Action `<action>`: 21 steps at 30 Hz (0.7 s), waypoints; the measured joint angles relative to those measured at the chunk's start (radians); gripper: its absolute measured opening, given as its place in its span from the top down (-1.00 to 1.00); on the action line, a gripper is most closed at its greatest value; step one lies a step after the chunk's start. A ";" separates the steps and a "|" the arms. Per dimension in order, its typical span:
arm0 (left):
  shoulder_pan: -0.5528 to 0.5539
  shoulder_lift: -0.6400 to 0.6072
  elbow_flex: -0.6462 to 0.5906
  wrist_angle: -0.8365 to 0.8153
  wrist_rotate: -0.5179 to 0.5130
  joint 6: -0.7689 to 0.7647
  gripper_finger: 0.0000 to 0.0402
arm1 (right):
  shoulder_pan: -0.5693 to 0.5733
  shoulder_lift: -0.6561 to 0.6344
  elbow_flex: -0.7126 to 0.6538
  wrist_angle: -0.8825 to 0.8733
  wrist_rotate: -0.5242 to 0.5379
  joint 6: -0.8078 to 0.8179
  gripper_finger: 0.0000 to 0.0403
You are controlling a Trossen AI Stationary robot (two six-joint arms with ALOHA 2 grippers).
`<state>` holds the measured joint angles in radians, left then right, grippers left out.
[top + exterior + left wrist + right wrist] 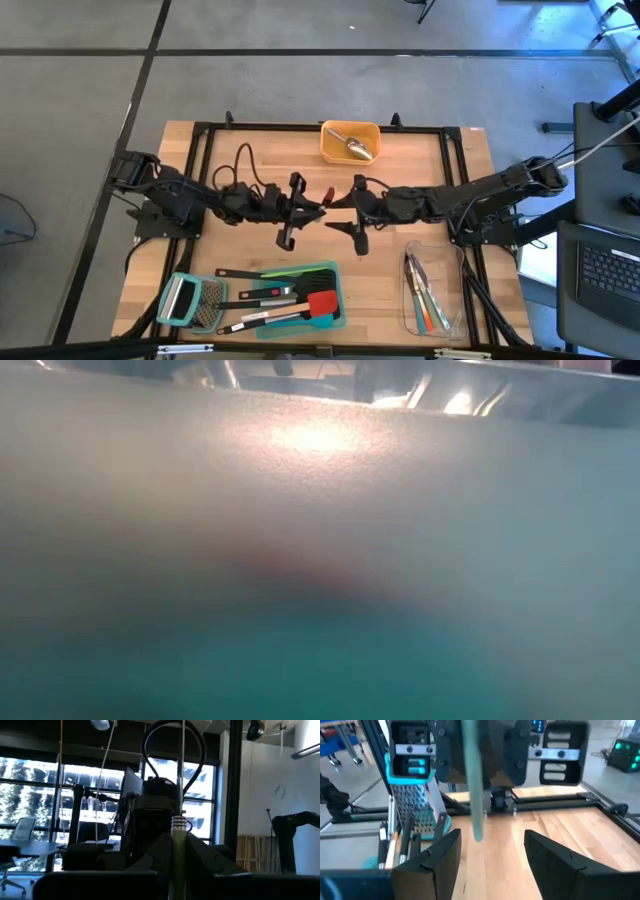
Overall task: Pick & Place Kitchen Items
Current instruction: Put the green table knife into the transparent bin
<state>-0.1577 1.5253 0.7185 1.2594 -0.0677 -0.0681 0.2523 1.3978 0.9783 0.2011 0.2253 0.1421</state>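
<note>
L gripper [297, 212] pinches the green spatula [472, 785]. R gripper [350, 212] half open, empty: close slowly round spatula, w/o bumping.

The low view is wholly fogged by something teal pressed against the lens; nothing on the table can be made out there. In the right wrist view, a slim green spatula [472, 785] is blurred and cut off at the picture's edge.
</note>
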 joint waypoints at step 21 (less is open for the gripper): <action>-0.026 0.092 0.042 0.146 0.042 0.022 0.86 | 0.029 0.064 0.000 0.189 0.000 -0.071 -0.09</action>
<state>-0.1841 1.6173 0.7609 1.4051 -0.0253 -0.0459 0.2816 1.4615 0.9783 0.3903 0.2253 0.0711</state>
